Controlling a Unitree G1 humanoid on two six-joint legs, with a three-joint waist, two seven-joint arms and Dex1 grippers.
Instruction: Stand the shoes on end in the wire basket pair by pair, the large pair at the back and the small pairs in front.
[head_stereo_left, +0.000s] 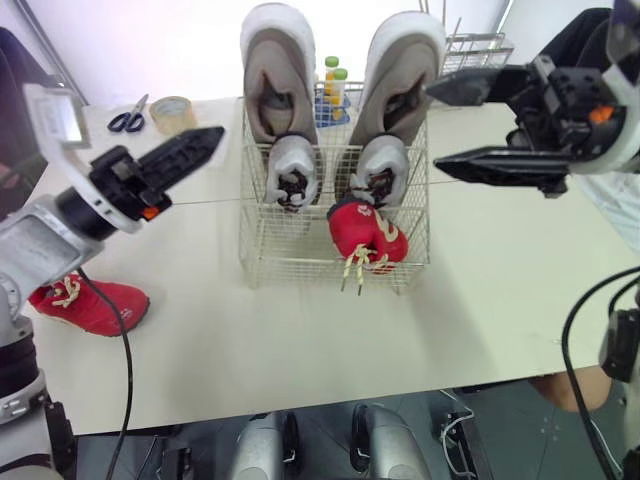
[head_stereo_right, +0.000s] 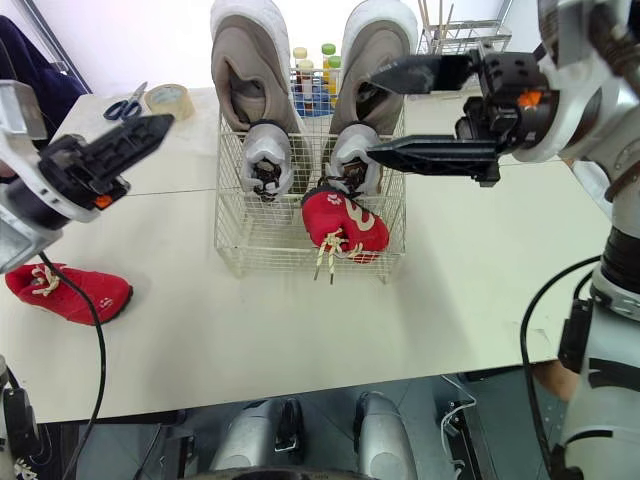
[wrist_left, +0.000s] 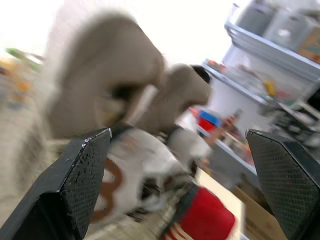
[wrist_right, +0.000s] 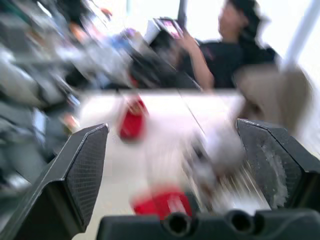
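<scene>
The wire basket (head_stereo_left: 290, 255) stands mid-table. Two large grey-beige shoes (head_stereo_left: 277, 70) (head_stereo_left: 405, 70) stand on end at its back. In front of them stand two small grey shoes (head_stereo_left: 293, 170) (head_stereo_left: 380, 170). One small red shoe (head_stereo_left: 365, 235) leans in the basket's front right, laces hanging through the wire. Its mate, a red shoe (head_stereo_left: 90, 303), lies on the table at the near left. My left gripper (head_stereo_left: 205, 145) hovers open left of the basket, holding nothing. My right gripper (head_stereo_left: 455, 125) is open and empty above the basket's right side.
Scissors (head_stereo_left: 127, 118) and a tape roll (head_stereo_left: 172, 112) lie at the back left. Small bottles (head_stereo_left: 335, 80) stand behind the basket, and a second wire rack (head_stereo_left: 478, 48) sits at the back right. A seated person (wrist_right: 225, 55) appears beyond the table in the right wrist view.
</scene>
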